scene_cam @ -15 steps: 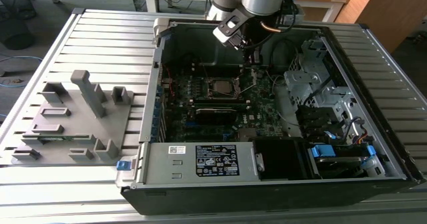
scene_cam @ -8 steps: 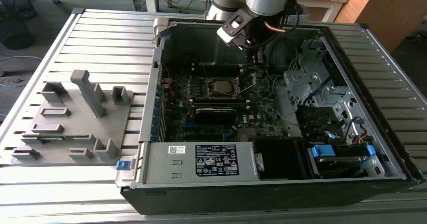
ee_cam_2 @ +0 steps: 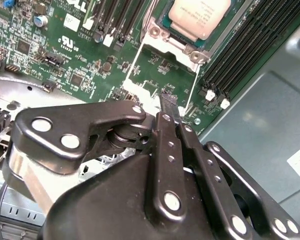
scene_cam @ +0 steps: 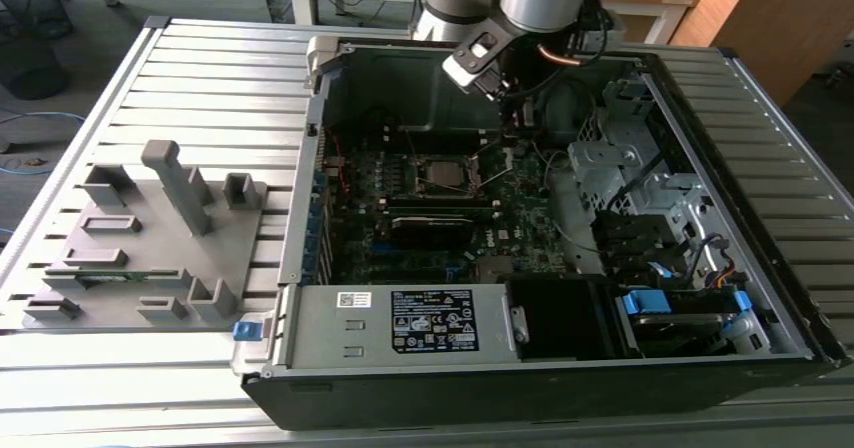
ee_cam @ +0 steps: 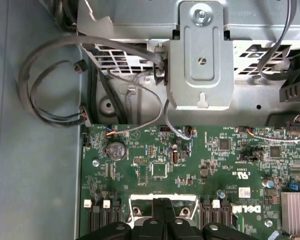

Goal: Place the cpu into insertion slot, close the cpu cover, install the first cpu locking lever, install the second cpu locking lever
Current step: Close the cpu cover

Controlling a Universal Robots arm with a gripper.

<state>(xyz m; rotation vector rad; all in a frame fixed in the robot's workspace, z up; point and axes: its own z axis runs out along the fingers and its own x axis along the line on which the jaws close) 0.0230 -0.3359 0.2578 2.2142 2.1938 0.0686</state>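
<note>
Grey-brown cpu (ee_cam_2: 200, 17) — near (not touching) the end effector (ee_cam_2: 168, 102)

Pincer (ee_cam_2: 168, 102) near seated cpu (ee_cam_2: 200, 17)

One cpu (ee_cam_2: 200, 17), one computer case (scene_cam: 534, 393), one grey fixture (scene_cam: 134, 258).

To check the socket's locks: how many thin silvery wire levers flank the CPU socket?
2, in the second wrist view: one thin silvery wire lever nearer the grey metal case wall, the other farther from that wall.
</note>
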